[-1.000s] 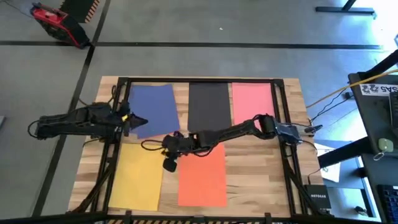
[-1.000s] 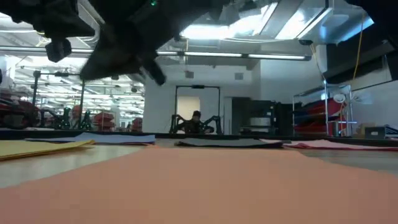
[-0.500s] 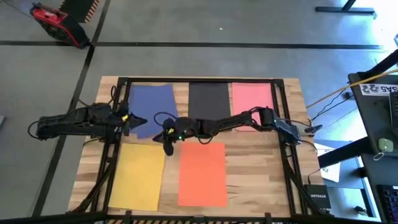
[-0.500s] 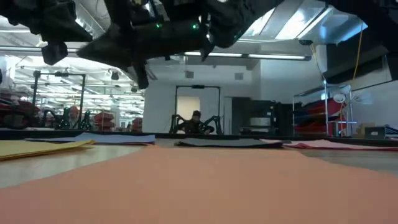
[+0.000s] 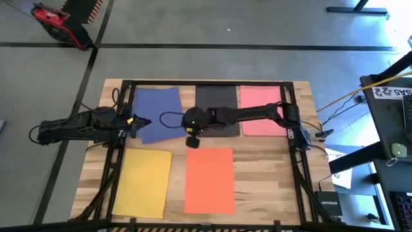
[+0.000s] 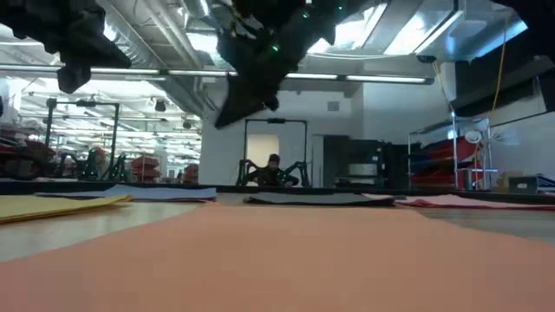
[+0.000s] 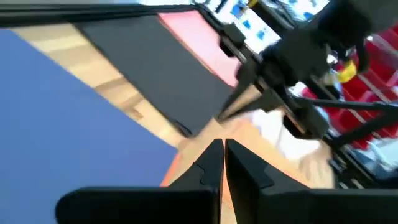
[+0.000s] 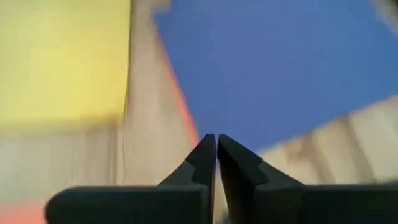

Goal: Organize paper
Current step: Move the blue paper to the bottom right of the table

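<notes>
The right gripper [image 5: 191, 140] is seen in the high view reached far across the table [image 5: 257, 167], poised over bare wood between the blue sheet [image 5: 156, 114] and the black sheet [image 5: 217, 110], just above the top edge of the orange sheet [image 5: 209, 180]; nothing is held in it. The left gripper [image 5: 143, 124] is kept at the left side, over the lower left part of the blue sheet, with nothing gripped. Five sheets are laid out flat and apart: blue, black and pink [image 5: 261, 109] in a row along the far side, yellow [image 5: 143, 182] and orange in front. In the low view, the orange sheet [image 6: 286, 260] fills the foreground, the yellow sheet [image 6: 52, 206] lies at the left, and the blue [image 6: 160, 192], black [image 6: 316, 198] and pink [image 6: 473, 201] sheets are seen edge-on farther back; the right gripper [image 6: 234, 108] hangs well above the table. A person [image 6: 272, 171] is seen far off in the room behind. In the left wrist view, the left gripper [image 7: 224, 152] is shown with its fingers pressed together, empty, above the blue sheet [image 7: 68, 137], with the black sheet [image 7: 155, 68], the pink sheet [image 7: 199, 34] and the right arm [image 7: 298, 74] beyond. In the right wrist view, the right gripper [image 8: 216, 144] is likewise closed on nothing, its tips over wood, with the blue sheet [image 8: 273, 68] and yellow sheet [image 8: 62, 56] ahead.
</notes>
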